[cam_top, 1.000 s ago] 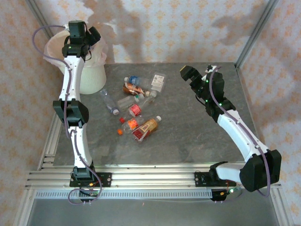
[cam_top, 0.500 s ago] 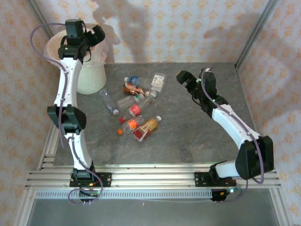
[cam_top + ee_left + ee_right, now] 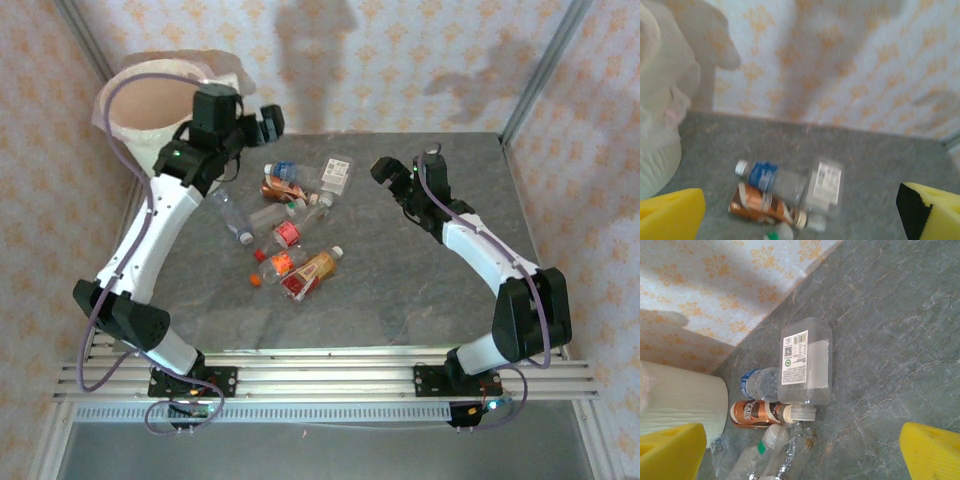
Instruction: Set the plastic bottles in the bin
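The bottles [image 3: 290,225] lie in a loose heap on the middle of the grey table [image 3: 420,290], none of them lifted. The bin [image 3: 140,100] stands at the far left corner with its pink bag [image 3: 225,75] folded over the rim. I'd guess the heap sits between the two arms so that either can reach it. The bin is on the left arm's side, which makes that arm the natural one for dropping things in.

Both arms stretch forward toward the far end of the heap. The left gripper [image 3: 265,122] hangs just beside the bin and above the table. Its camera looks down on a blue-labelled bottle [image 3: 767,175], a brown-labelled one [image 3: 760,202] touching it, and a flat clear bottle [image 3: 825,187] with a white label. Its yellow fingers [image 3: 670,217] are spread wide with nothing between them. The elbow is folded low near the base, and the forearm runs long up to the wrist.

The right gripper [image 3: 385,172] sits on the other side, low and angled toward that same flat bottle (label up in the wrist view, cap end by the brown-labelled one). Its jaws are spread too, and empty. To me this looks like the approach: at least this whole heap is left to move, and the flat bottle seems the easier reach for the right arm.
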Robot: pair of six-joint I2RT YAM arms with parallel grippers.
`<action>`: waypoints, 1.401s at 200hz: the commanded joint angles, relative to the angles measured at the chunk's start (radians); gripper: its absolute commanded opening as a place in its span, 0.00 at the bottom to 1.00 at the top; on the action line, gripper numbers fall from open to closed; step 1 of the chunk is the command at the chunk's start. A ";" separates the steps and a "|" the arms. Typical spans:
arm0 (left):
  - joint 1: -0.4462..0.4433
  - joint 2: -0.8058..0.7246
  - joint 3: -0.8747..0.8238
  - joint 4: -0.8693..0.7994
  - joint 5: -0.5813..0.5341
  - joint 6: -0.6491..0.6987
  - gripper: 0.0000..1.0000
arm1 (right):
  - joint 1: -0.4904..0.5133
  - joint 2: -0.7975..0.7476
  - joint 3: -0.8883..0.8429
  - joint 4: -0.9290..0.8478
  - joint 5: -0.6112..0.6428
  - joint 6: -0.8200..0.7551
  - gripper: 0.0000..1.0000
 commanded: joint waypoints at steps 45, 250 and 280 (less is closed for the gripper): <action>-0.143 0.086 -0.157 -0.192 -0.003 0.255 1.00 | 0.002 -0.059 0.017 -0.027 0.050 -0.011 0.99; -0.242 0.748 0.151 -0.323 -0.169 0.361 0.73 | 0.002 -0.077 0.005 -0.058 0.070 -0.019 0.99; -0.242 0.781 0.181 -0.326 -0.133 0.366 0.73 | 0.002 -0.078 0.002 -0.059 0.070 -0.022 0.99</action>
